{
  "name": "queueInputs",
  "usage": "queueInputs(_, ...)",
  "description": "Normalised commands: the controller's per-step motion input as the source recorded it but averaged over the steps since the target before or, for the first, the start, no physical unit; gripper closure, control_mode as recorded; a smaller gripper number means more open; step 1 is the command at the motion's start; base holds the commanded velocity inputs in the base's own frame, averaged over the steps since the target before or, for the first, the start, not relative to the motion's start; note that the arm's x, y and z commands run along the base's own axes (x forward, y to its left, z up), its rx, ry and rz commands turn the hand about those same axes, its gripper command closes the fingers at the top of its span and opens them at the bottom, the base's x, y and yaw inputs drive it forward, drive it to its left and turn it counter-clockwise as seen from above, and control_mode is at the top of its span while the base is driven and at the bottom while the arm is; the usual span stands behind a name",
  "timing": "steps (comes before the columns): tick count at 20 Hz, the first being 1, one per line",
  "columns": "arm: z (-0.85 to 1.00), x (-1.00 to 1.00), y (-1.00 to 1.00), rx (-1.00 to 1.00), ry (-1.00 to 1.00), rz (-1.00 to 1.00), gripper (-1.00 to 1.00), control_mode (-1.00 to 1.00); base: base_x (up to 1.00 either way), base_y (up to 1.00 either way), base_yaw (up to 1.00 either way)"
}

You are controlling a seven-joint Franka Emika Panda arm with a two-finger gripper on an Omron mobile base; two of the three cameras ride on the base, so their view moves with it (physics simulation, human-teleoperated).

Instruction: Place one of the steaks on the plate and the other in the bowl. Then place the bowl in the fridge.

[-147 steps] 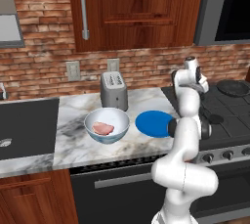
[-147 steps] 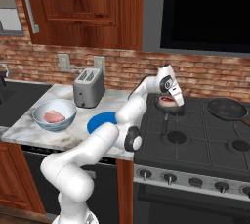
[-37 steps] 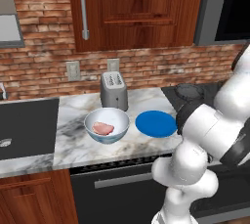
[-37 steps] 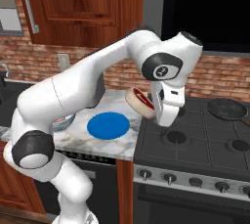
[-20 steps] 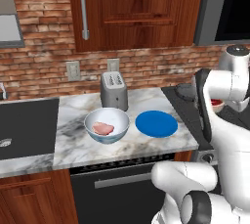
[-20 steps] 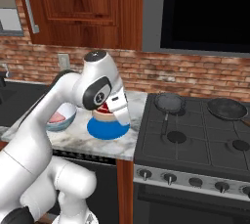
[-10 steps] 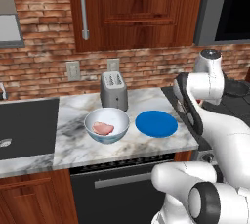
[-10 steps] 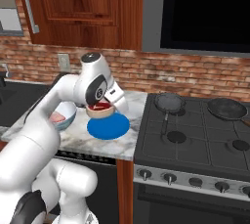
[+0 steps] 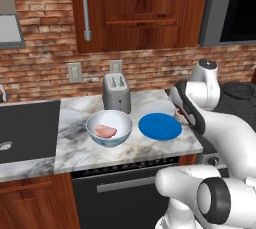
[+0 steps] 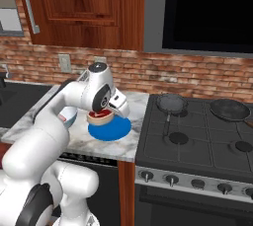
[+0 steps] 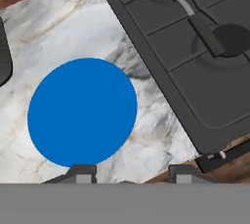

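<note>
With the pale steak (image 9: 105,131) already in the bowl (image 9: 109,127), the gripper (image 10: 101,115) has swung from the stove to the plate (image 10: 109,128), at 2 o'clock of it in the left base view, jaws closed on the dark steak (image 10: 98,117), ready for release.

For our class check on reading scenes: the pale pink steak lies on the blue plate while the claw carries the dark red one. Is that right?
Not quite. The pale pink steak lies in the bowl, as the left base view shows; the blue plate is bare. The claw does carry the dark red steak.
</note>
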Motion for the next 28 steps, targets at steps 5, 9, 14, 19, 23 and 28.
queueInputs(5, -0.21, 0.17, 0.24, -0.02, 0.03, 0.09, 1.0, -1.0, 0.0, 0.0, 0.0)
queueInputs(9, -0.24, 0.33, 0.38, -0.03, 0.01, 0.0, 1.0, -1.0, 0.0, 0.0, 0.0)
queueInputs(14, -0.24, 0.35, 0.07, -0.02, 0.0, 0.0, 1.0, -1.0, 0.0, 0.0, 0.0)
queueInputs(19, -0.48, 0.28, -0.01, 0.0, -0.01, 0.0, 1.0, -1.0, 0.0, 0.0, 0.0)
queueInputs(23, -0.4, 0.19, 0.0, 0.0, -0.03, 0.0, 1.0, -1.0, 0.0, 0.0, 0.0)
queueInputs(28, -0.25, 0.1, 0.0, 0.01, -0.03, 0.01, 1.0, -1.0, 0.0, 0.0, 0.0)
